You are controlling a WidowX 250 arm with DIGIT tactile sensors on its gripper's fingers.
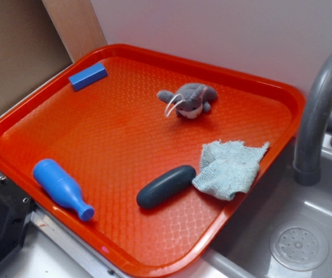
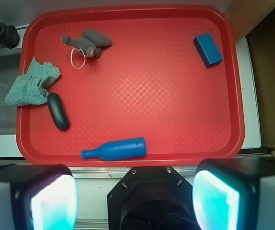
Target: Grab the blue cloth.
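Observation:
The blue cloth (image 1: 229, 169) is a small pale blue-grey rag lying crumpled at the right edge of the red tray (image 1: 108, 133), one corner draped over the rim toward the sink. The wrist view has the blue cloth (image 2: 30, 86) at the tray's (image 2: 156, 96) left edge, far up and left of me. My gripper (image 2: 135, 199) hangs high above the near side of the tray, outside its rim. Its two fingers (image 2: 51, 201) stand wide apart and hold nothing. The exterior view does not show the fingers.
A dark grey oblong piece (image 1: 166, 186) lies right beside the cloth. Also on the tray are a grey plush mouse (image 1: 190, 99), a blue bottle (image 1: 61, 188) and a bright blue block (image 1: 88, 76). A grey faucet (image 1: 319, 116) and sink drain (image 1: 299, 247) lie to the right.

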